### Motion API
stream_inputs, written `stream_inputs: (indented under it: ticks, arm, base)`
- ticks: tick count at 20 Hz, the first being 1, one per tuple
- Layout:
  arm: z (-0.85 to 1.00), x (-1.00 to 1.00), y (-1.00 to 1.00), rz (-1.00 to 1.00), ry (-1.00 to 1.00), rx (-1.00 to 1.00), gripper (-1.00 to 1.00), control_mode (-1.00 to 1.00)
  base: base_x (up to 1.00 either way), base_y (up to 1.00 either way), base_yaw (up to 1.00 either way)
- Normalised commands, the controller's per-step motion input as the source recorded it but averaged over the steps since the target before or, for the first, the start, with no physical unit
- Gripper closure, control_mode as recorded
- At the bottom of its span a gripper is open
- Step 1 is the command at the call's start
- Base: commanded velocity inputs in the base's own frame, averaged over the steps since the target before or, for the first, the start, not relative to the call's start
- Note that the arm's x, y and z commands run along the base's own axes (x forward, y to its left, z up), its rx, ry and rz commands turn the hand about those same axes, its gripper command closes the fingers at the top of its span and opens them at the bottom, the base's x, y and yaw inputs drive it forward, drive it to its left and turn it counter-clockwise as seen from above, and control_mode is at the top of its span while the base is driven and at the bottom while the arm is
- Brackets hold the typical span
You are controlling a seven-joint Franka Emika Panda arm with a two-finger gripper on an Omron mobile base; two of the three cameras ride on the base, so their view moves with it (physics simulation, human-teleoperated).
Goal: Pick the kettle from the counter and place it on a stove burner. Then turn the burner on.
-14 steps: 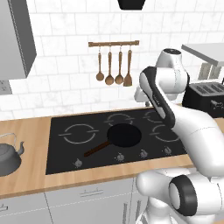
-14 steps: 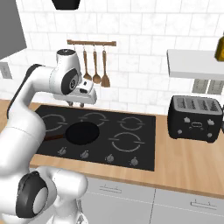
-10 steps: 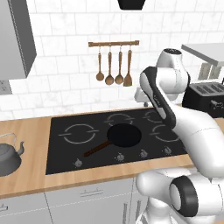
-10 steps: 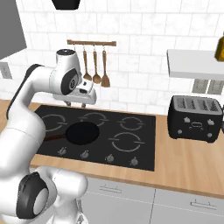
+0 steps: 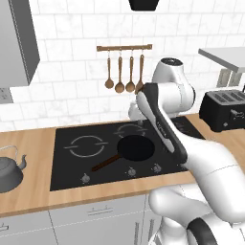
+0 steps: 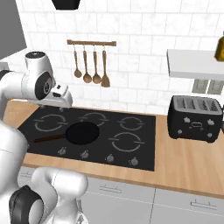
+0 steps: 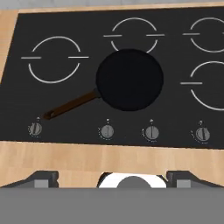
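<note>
The gripper is spread wide and holds nothing. It hangs high over the black cooktop and looks straight down at it. Right under it sits a black frying pan with a brown handle, and a row of small round knobs runs along the front edge. The big white ring of the stove burner on the left has nothing on it.

The kettle sits far off to the left on the wooden counter, well apart from the arm.

So I think the job has barely begun. The arm must reach the kettle, grab it, carry it to the burner, then turn a knob.
</note>
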Motion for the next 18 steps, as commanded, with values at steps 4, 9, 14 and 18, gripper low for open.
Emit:
stream_inputs:
  ticks: [4,9,14,18]
  arm:
    - [-0.01,-0.57,1.0,0.0,-0.05,0.02,-1.0,-1.0]
    - [0.0,-0.44,1.0,0.0,-0.02,0.04,-1.0,-1.0]
    - [-0.06,-0.17,1.0,0.0,0.0,0.09,-1.0,-1.0]
    - [-0.08,-0.02,1.0,0.0,0.0,0.13,-1.0,-1.0]
  base:
    - [0.0,0.0,0.0]
    - [0.0,0.0,0.0]
    - [0.0,0.0,0.0]
    - [0.0,0.0,0.0]
